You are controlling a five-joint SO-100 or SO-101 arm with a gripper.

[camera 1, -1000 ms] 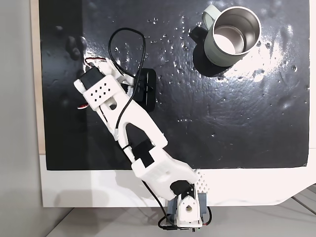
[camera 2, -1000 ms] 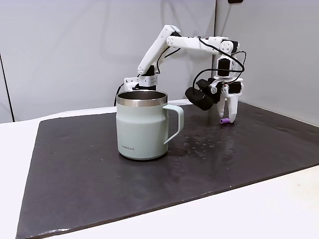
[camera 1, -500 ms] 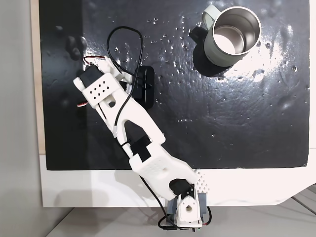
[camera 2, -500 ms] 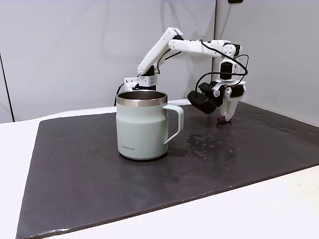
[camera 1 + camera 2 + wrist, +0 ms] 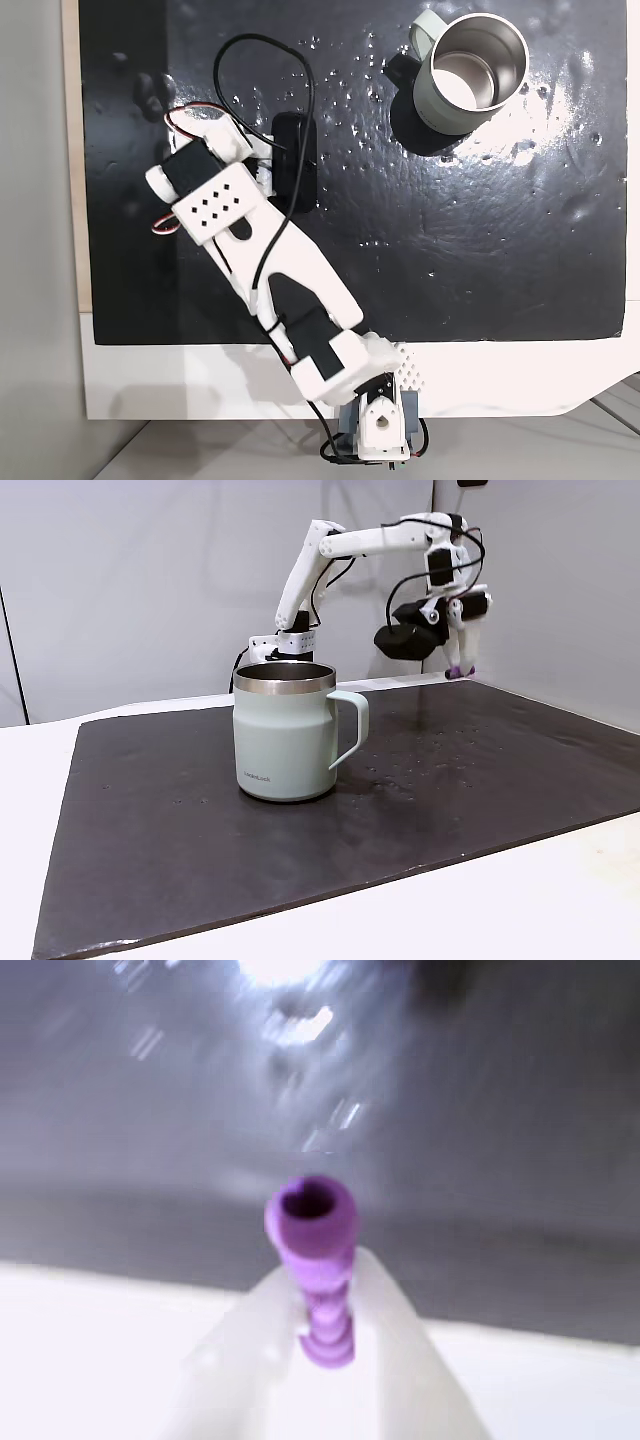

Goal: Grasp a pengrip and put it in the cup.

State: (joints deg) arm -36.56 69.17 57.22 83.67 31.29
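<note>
The purple pengrip [image 5: 312, 1260] sticks out from between my two white fingers in the wrist view, its open end facing the camera. From the side, my gripper [image 5: 460, 663] hangs well above the dark mat, shut on the pengrip [image 5: 455, 671], far right and behind the cup. The pale green cup [image 5: 285, 730] stands upright on the mat, handle to the right, steel inside bare. From above, the cup [image 5: 470, 70] sits at the top right and my arm [image 5: 270, 250] covers the fingers.
A dark glossy mat [image 5: 450, 790] covers most of the white table [image 5: 520, 900] and has shiny specks on it. The arm's base [image 5: 380, 430] is at the bottom edge seen from above. Open mat lies between gripper and cup.
My gripper was down at the mat around the pengrip; it has closed on it and risen, carrying the pengrip well above the mat. The cup has not moved.
</note>
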